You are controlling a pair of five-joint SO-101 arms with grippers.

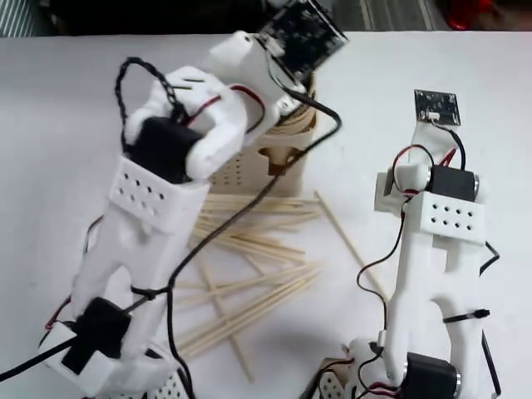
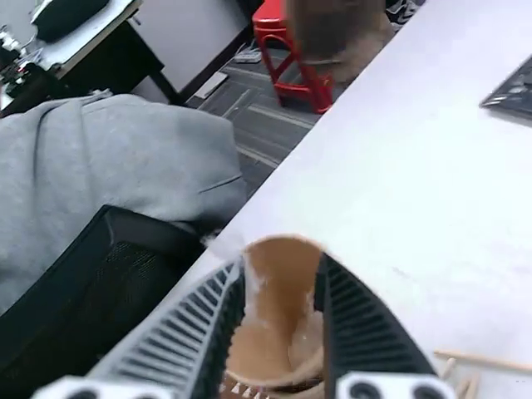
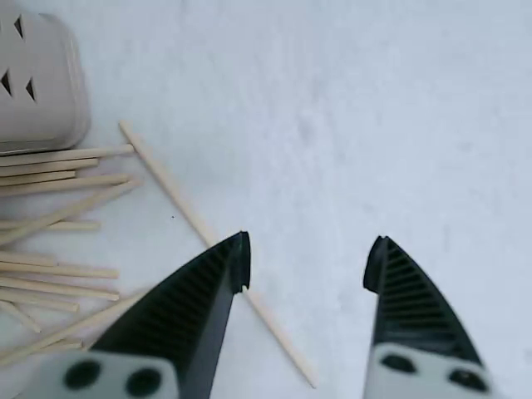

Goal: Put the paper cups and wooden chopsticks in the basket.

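While the left gripper [image 2: 280, 266] clamps the brown paper cup [image 2: 278, 332] over the beige perforated plastic basket [image 1: 241, 170], the cup-placing step looks nearly done. Its next move likely calls for parting the jaws so the cup drops inside. Pale wooden chopsticks [image 1: 249, 249] lie scattered on the white table [image 1: 50, 166] at six o'clock of the basket. The right gripper [image 3: 309, 245] hangs spread wide above one stray chopstick [image 3: 191, 212], at three o'clock of the pile, and would need lowering squarely astride it.
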